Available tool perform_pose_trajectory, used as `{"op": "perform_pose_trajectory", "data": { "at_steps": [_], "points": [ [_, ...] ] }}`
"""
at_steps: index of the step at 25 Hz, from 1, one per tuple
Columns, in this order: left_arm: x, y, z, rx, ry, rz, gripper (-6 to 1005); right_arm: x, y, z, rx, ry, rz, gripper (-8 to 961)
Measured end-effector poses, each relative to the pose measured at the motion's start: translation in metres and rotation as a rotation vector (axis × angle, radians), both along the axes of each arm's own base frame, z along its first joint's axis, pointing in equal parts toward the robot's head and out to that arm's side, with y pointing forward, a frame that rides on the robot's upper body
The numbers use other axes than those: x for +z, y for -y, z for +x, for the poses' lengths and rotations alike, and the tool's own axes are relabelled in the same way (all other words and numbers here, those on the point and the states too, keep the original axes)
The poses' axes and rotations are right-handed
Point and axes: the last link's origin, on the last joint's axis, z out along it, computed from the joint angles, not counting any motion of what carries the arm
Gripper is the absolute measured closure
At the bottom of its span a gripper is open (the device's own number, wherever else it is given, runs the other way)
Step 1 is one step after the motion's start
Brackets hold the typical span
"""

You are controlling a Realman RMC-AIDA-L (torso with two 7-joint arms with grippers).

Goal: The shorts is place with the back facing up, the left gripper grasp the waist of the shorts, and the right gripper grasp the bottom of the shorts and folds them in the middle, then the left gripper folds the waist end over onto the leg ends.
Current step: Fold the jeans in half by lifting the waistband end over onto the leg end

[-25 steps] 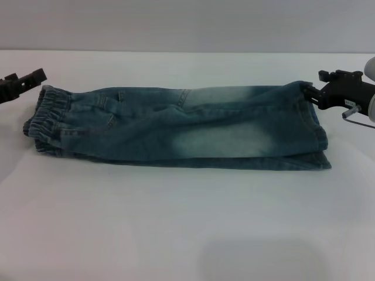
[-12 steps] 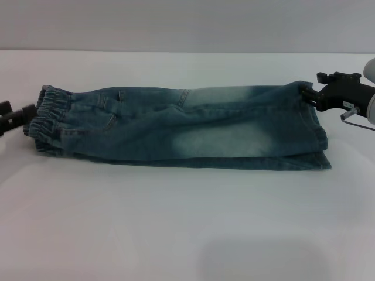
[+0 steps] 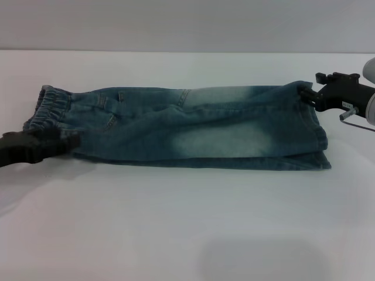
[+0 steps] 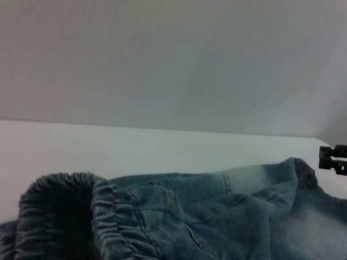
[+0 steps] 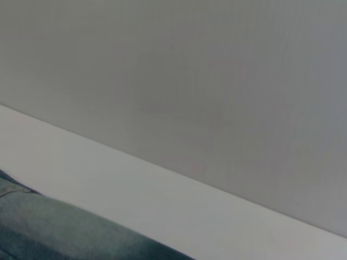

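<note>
One pair of faded blue denim shorts [image 3: 181, 126] lies lengthwise across the white tabletop [image 3: 187, 222] in my head view, already doubled along its length, with a pale washed patch near the middle and the ruffled elastic waist [image 3: 48, 111] at my robot's left. The straight leg hems, the bottom of the shorts [image 3: 316, 137], sit at the robot's right, the upper layer lying a little short of the lower one. My left tool [image 3: 58, 144] reaches in low from the left edge, its tip at the near corner of the waist, touching or just over the cloth; it is blurred and I cannot tell how far apart its fingers stand, but they do not have hold of the denim. The left wrist view looks along the gathered waistband [image 4: 108, 216] toward the far end. My right tool [image 3: 306, 93] sits at the far corner of the hem end, its black tip against the raised fabric there; I cannot tell whether it is clamped on the cloth. The right wrist view shows only a strip of denim [image 5: 65, 233] and bare tabletop before a grey wall [image 5: 173, 70].
</note>
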Motion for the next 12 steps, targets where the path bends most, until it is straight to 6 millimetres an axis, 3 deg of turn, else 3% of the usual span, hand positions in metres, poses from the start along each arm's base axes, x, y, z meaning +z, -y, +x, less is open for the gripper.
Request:
{"op": "perform_pose_trajectory", "data": {
  "at_steps": [12],
  "points": [
    [-0.012, -0.023, 0.007, 0.027, -0.039, 0.048, 164, -0.002, 0.010, 0.011, -0.024, -0.012, -0.010, 457]
  ]
}}
